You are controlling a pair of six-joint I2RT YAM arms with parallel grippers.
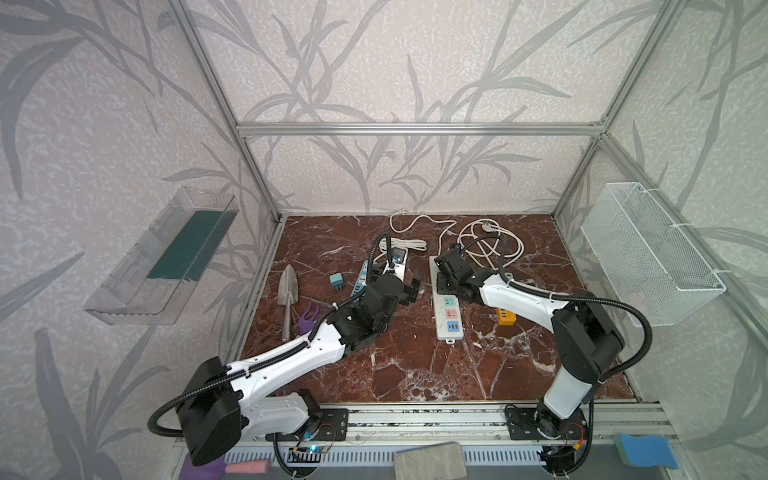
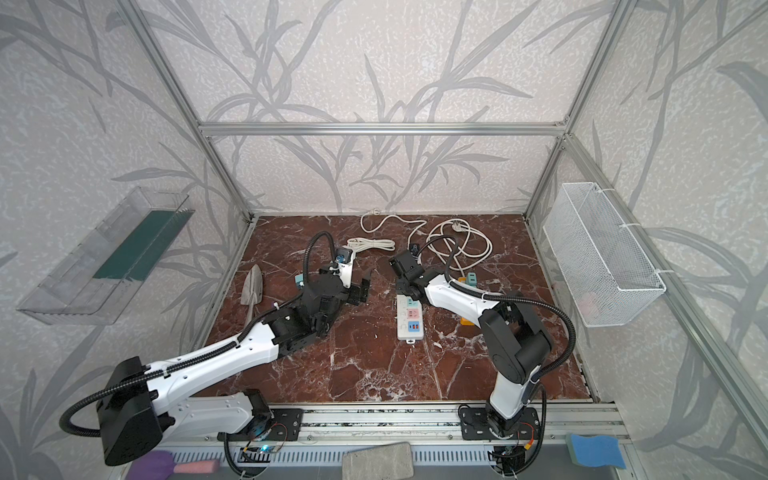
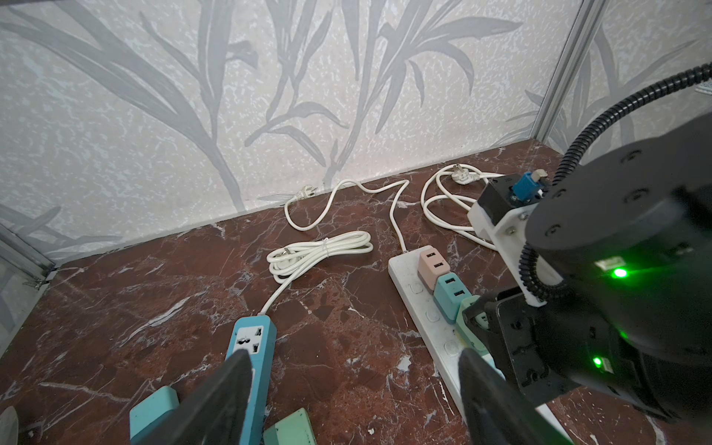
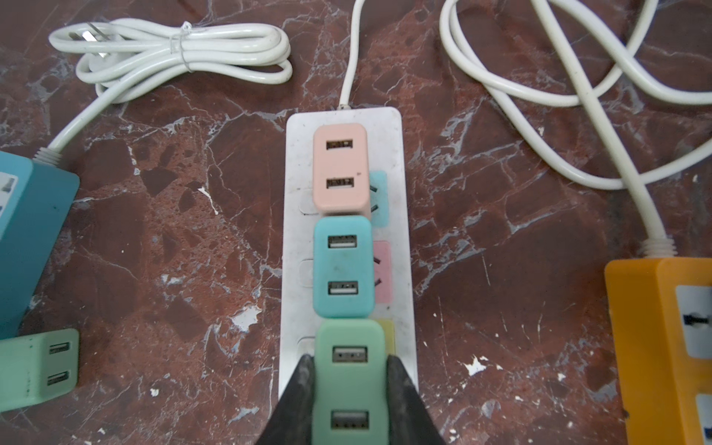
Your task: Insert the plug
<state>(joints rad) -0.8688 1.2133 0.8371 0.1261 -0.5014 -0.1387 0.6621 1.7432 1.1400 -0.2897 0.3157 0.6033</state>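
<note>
The right claw (image 4: 350, 364) pinches the green plug (image 4: 350, 389) by its two long sides, directly over the white power strip (image 4: 400, 127). The plug stands in line in front of the pink charger (image 4: 339, 165) and the teal charger (image 4: 343, 266), its far edge touching the teal one. Whether its prongs are fully home cannot be told from here, since the plug's own body hides the socket.

The left claw (image 3: 352, 358) hangs spread and empty above the table (image 4: 154, 231), between the blue strip (image 3: 252, 339) and the white one, holding nothing down.

The main risk is the tight fit. With the green plug pressed against the teal charger, a downward push may catch on that edge and tip the plug, leaving the prongs bent or only half entered. The white strip also lies free on smooth marble (nothing pins it), so a slightly off-axis push could slide or rock it and spoil the alignment. A third danger comes at release — if the pads drag as they part, or the arm lifts before letting go, a loosely seated plug would likely come up with them, perhaps lifting the strip too.
</note>
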